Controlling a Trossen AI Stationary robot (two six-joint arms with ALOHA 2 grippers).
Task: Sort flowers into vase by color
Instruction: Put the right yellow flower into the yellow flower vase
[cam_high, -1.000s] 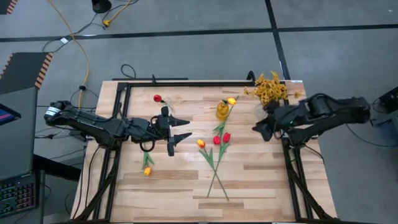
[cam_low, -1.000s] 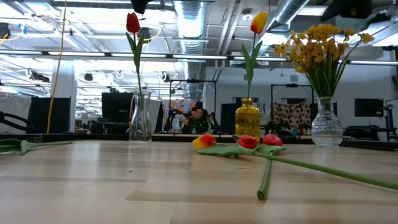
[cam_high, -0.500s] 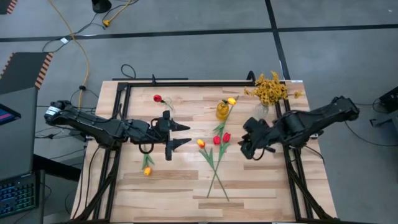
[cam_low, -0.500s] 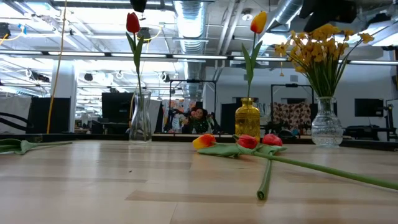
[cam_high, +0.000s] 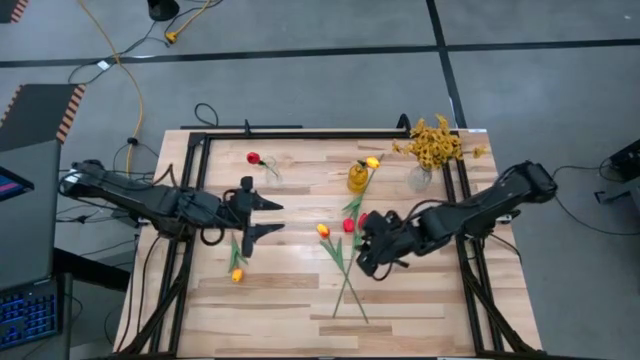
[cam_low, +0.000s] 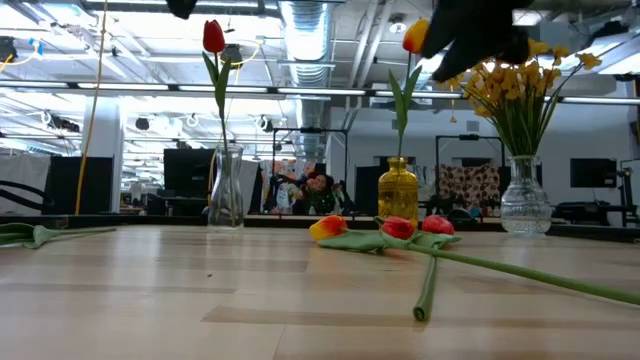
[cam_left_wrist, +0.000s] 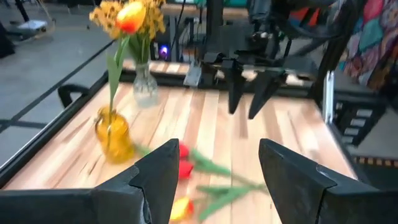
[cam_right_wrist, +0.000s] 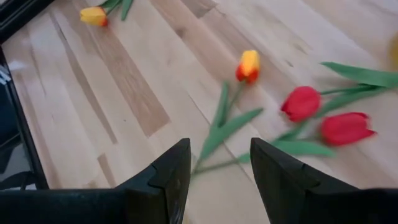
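Three tulips lie on the table in the high view: a yellow-orange one (cam_high: 323, 230) and two red ones (cam_high: 348, 225) (cam_high: 363, 220), their stems running toward the near edge. A fourth, yellow tulip (cam_high: 237, 274) lies alone farther left. A red tulip stands in a clear vase (cam_low: 225, 190), a yellow-orange one in the yellow vase (cam_high: 357, 178), and mustard blossoms (cam_high: 435, 142) in a glass vase (cam_low: 525, 205). My right gripper (cam_high: 362, 243) hovers open just right of the lying tulips (cam_right_wrist: 301, 102). My left gripper (cam_high: 272, 217) is open, left of them, above the table.
A black frame (cam_high: 300, 133) runs along the table's far edge and down both sides. Bare wood lies toward the near edge (cam_high: 300, 320). Cables trail on the floor beyond the far left corner.
My right gripper has swung from beside the mustard-blossom vase toward the table's left and near edge, ending over the lying tulips, still open. My left gripper has drawn back a little toward the table's left. No flower has moved.
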